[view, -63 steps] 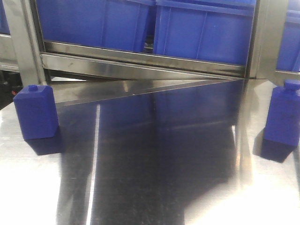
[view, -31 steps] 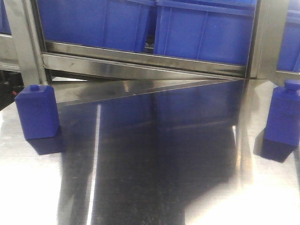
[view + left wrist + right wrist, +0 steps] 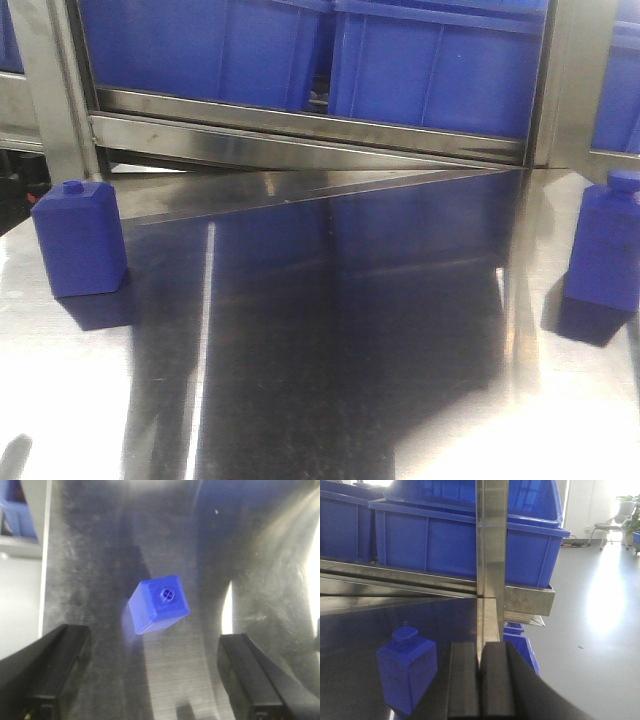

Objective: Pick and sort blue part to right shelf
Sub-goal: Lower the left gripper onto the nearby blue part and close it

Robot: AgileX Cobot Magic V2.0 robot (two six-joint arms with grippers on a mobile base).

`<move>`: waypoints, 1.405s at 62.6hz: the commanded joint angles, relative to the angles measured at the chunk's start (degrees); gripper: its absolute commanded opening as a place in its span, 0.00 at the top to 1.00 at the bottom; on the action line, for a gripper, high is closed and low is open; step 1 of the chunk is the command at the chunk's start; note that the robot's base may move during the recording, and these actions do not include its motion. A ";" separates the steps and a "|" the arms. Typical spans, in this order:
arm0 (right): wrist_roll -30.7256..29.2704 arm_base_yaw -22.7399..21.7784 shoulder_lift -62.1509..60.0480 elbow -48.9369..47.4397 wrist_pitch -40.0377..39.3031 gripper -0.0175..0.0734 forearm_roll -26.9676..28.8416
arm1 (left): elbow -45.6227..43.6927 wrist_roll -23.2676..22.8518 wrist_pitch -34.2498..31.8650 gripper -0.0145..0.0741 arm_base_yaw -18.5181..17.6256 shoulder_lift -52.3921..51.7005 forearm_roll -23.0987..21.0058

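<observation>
Two blue parts stand on the steel table [image 3: 330, 380], and neither is grasped.
The left blue part [image 3: 78, 238] stands upright near the table's left edge, below the left gripper [image 3: 152, 680], whose jaws are spread wide and clear of it. The right blue part [image 3: 605, 250] stands by the shelf post [image 3: 490, 540], beside the right gripper [image 3: 480, 685], whose jaws are pressed together on nothing. Grasping, carrying and placing on the right shelf all appear to be left.

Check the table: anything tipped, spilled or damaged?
Nothing stands out. The left blue part and the right blue part stand upright on the steel table; no spill or damage shows.
</observation>
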 commanded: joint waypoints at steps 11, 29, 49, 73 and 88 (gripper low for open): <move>0.00 0.17 -1.00 -1.29 -5.38 0.75 -0.30 | -13.62 -2.63 4.73 0.19 -7.63 11.07 0.28; 0.00 0.17 -1.00 -1.29 -5.38 0.75 -0.30 | -21.68 -29.41 13.35 0.19 -16.74 23.06 25.52; 0.00 0.17 -1.00 -1.29 -5.38 0.75 -0.30 | -22.26 -33.73 8.46 0.19 -16.86 29.87 20.35; 0.00 0.17 -1.00 -1.29 -5.38 0.75 -0.30 | -22.26 -33.63 6.26 0.19 -16.86 35.11 21.22; 0.00 0.17 -1.00 -1.29 -5.38 0.75 -0.30 | -22.26 -33.63 6.26 0.30 -16.86 35.76 21.22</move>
